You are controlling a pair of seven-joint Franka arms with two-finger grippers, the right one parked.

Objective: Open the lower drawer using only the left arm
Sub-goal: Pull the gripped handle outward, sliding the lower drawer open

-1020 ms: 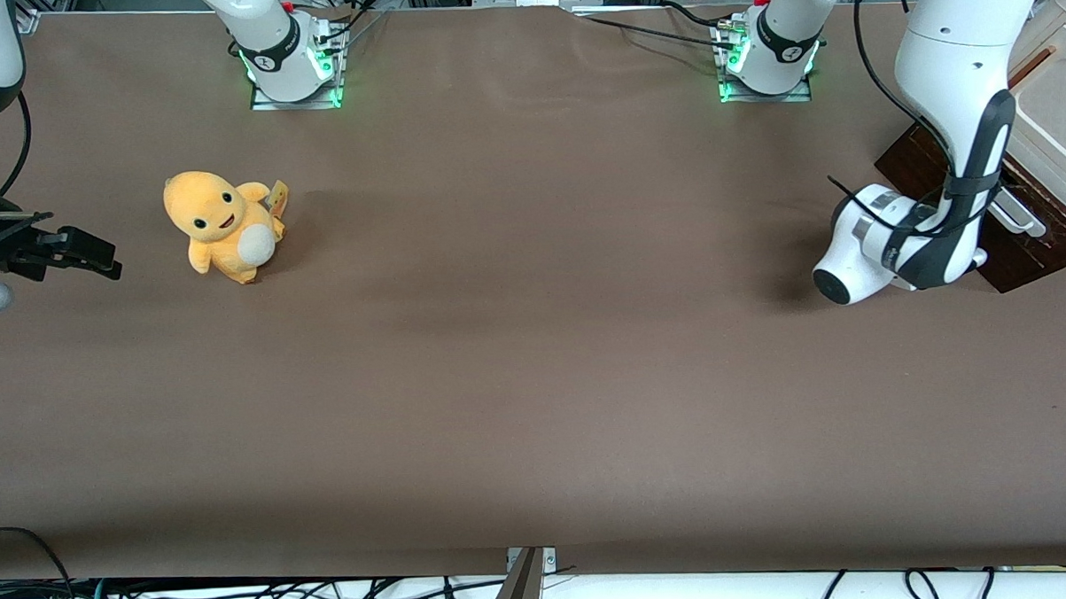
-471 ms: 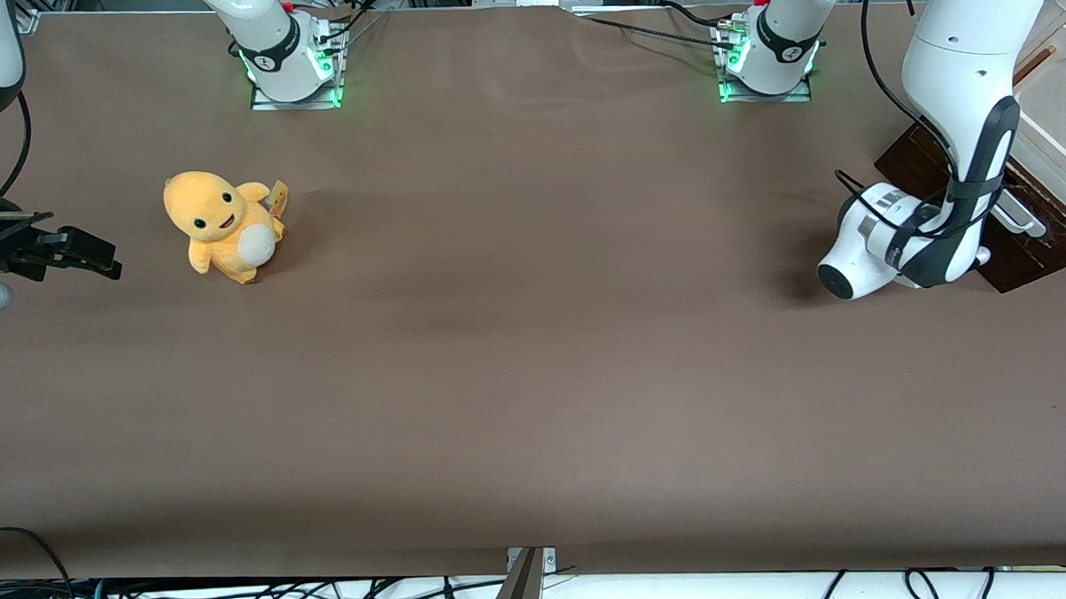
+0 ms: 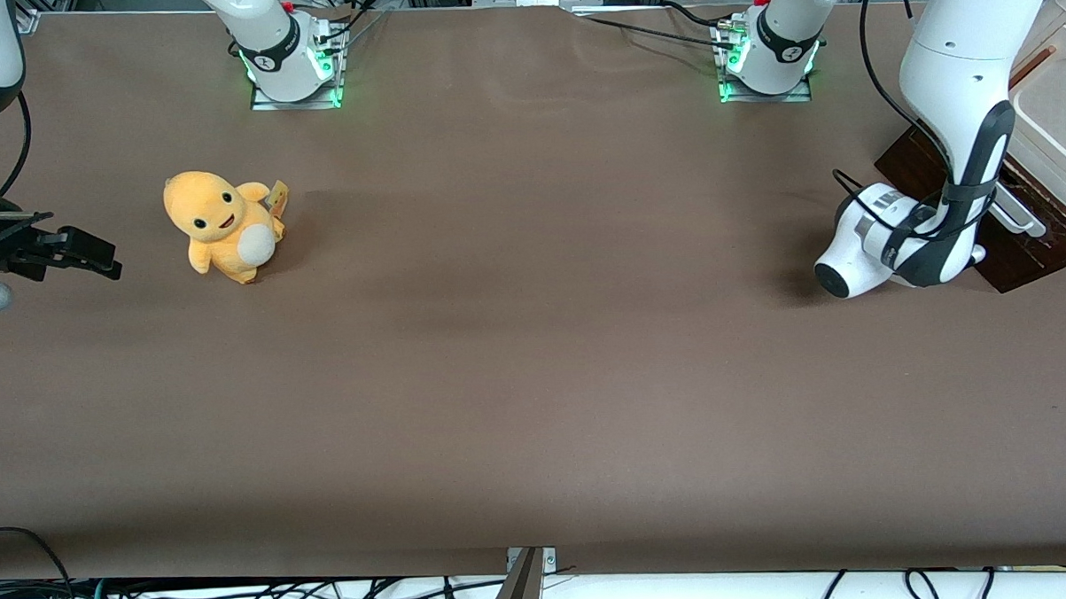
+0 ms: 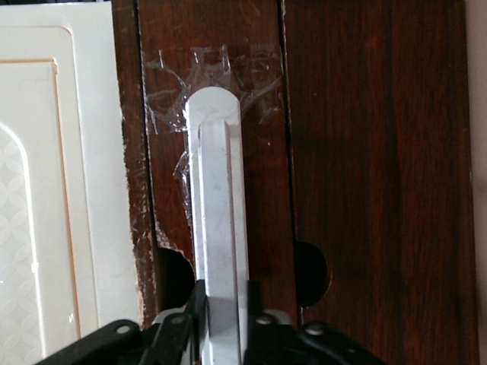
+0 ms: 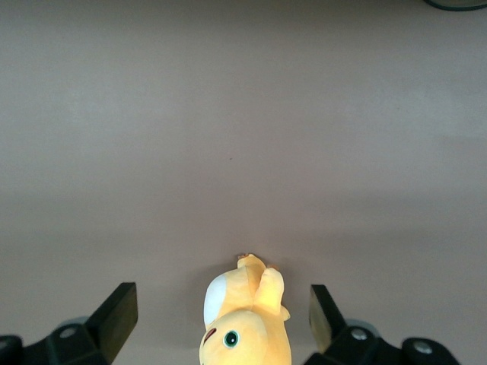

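Observation:
The lower drawer (image 4: 262, 152) shows its dark brown wood front, with a long white bar handle (image 4: 217, 190) fixed to it under clear tape. My left gripper (image 4: 222, 304) is shut on that handle, one black finger (image 4: 196, 300) pressed against each side of the bar. In the front view the left arm (image 3: 959, 72) reaches down to the drawer front (image 3: 1037, 251) at the working arm's end of the table. Its white wrist (image 3: 877, 243) hides the gripper there, and only a short piece of the handle (image 3: 1018, 216) shows.
A cream-white panel (image 4: 53, 190) with an orange-brown line sits beside the drawer front, part of the pale cabinet (image 3: 1058, 113). A yellow plush toy (image 3: 220, 223) sits on the brown table (image 3: 536, 379) toward the parked arm's end.
The left arm's wrist has shifted only slightly back and forth. The drawer front stands in the same place.

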